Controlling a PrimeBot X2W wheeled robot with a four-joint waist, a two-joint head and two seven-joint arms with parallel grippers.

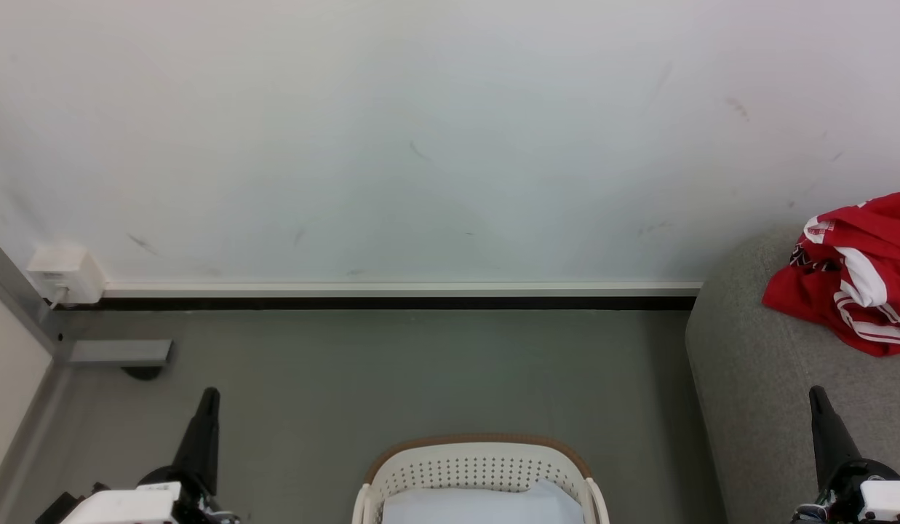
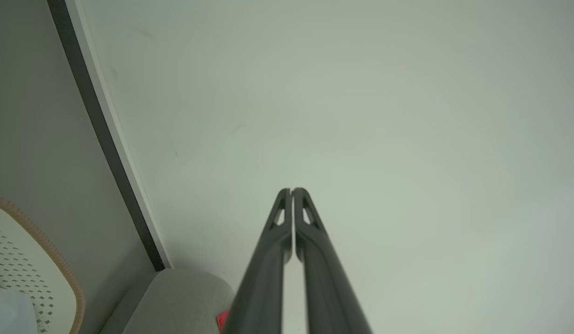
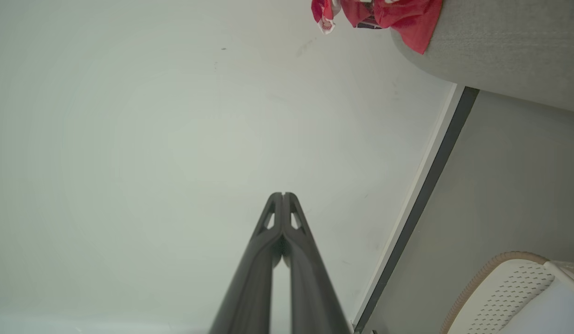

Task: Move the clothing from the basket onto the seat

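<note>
Red jerseys [image 1: 857, 276] with white stripes lie bunched on the grey seat [image 1: 755, 386] at the right, by the wall. They hang at the top of the right wrist view as the red jerseys [image 3: 398, 14] on the seat [image 3: 509, 41]. The cream basket [image 1: 479, 466] stands on the floor at the bottom centre; a pale cloth [image 1: 486, 506] lies inside it and no red shows in it. My left gripper [image 1: 209, 397] is shut and empty at the lower left. My right gripper [image 1: 815, 395] is shut and empty at the lower right, in front of the seat.
A white wall with a dark skirting strip [image 1: 399, 298] runs across the back. A white socket box [image 1: 64, 275] sits at the left corner beside a grey metal bracket [image 1: 118, 353]. Grey floor [image 1: 420, 371] spreads between the wall, the basket and the seat.
</note>
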